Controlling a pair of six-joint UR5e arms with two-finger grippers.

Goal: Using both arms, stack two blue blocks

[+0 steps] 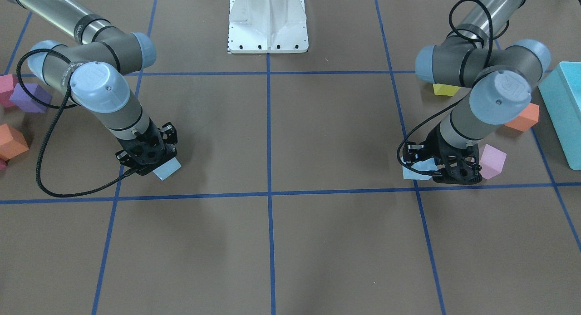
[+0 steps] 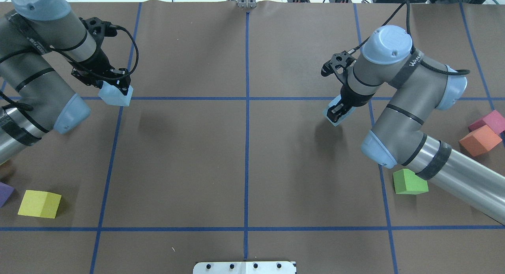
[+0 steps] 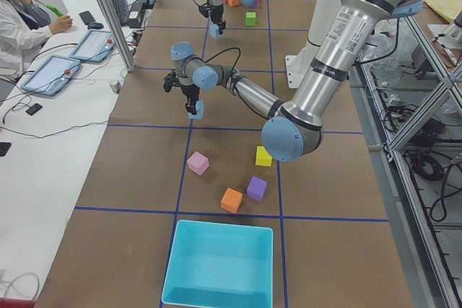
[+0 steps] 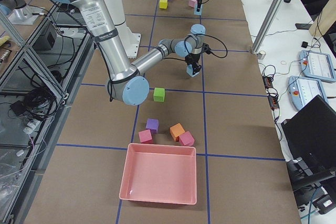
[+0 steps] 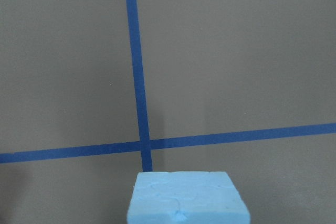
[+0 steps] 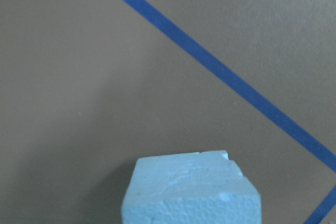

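Each gripper is shut on a pale blue block and holds it a little above the brown table. My left gripper (image 2: pixel 115 88) grips one blue block (image 2: pixel 114 96) at the far left, over a crossing of blue tape lines; the block shows in the left wrist view (image 5: pixel 186 200) and in the front view (image 1: pixel 416 172). My right gripper (image 2: pixel 339 110) grips the other blue block (image 2: pixel 334 115), tilted, at the right; it shows in the right wrist view (image 6: pixel 191 190) and in the front view (image 1: pixel 167 169). The two blocks are far apart.
A pink cube (image 1: pixel 492 161) lies right beside my left gripper, with orange (image 1: pixel 524 117) and yellow (image 1: pixel 445 89) cubes and a turquoise box (image 1: pixel 565 110) behind. On the right side lie green (image 2: pixel 409 182), orange (image 2: pixel 479 140) and magenta (image 2: pixel 491 122) cubes. A white pedestal (image 1: pixel 268 22) stands at the centre.
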